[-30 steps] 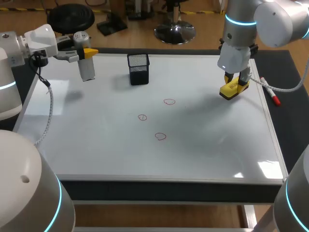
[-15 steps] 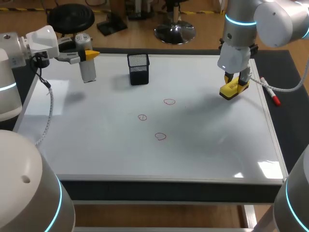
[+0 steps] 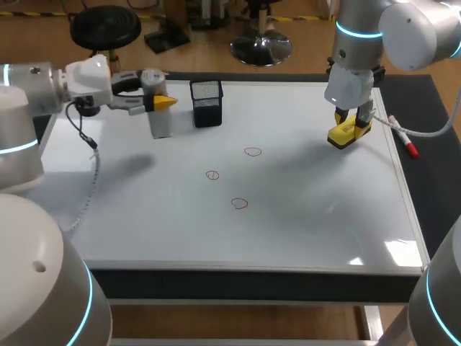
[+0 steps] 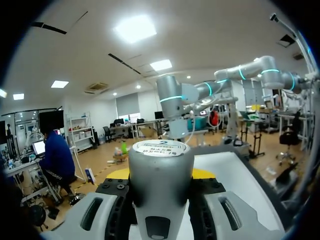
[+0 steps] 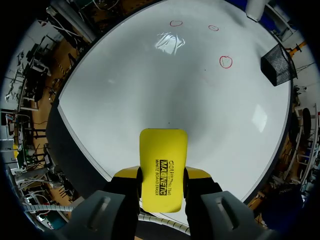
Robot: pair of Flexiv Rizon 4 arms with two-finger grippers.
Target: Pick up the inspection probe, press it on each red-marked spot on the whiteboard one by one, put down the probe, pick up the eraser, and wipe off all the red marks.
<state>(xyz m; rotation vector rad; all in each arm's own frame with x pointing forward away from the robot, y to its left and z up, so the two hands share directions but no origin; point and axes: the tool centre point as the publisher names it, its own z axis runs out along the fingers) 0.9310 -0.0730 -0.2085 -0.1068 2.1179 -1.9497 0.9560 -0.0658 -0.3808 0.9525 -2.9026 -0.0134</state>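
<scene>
My left gripper point(image 3: 157, 101) is shut on the grey inspection probe point(image 3: 156, 108), which hangs upright above the whiteboard's far left part, just left of the mesh cup. The left wrist view shows the probe point(image 4: 160, 175) clamped between the fingers. Three red marks point(image 3: 252, 151) point(image 3: 212, 174) point(image 3: 239, 203) sit near the middle of the whiteboard point(image 3: 144, 216). My right gripper point(image 3: 350, 130) is shut on the yellow eraser point(image 3: 348, 132) above the board's far right part. From the right wrist, the eraser point(image 5: 162, 170) is gripped from both sides, with the red marks point(image 5: 226, 61) ahead.
A black mesh cup point(image 3: 206, 102) stands at the far middle of the board, close to the probe. A red marker point(image 3: 404, 138) lies off the board's right edge on the dark table.
My left arm has carried the probe to the right, from the far left corner to just beside the mesh cup. The right arm and eraser have not moved.
</scene>
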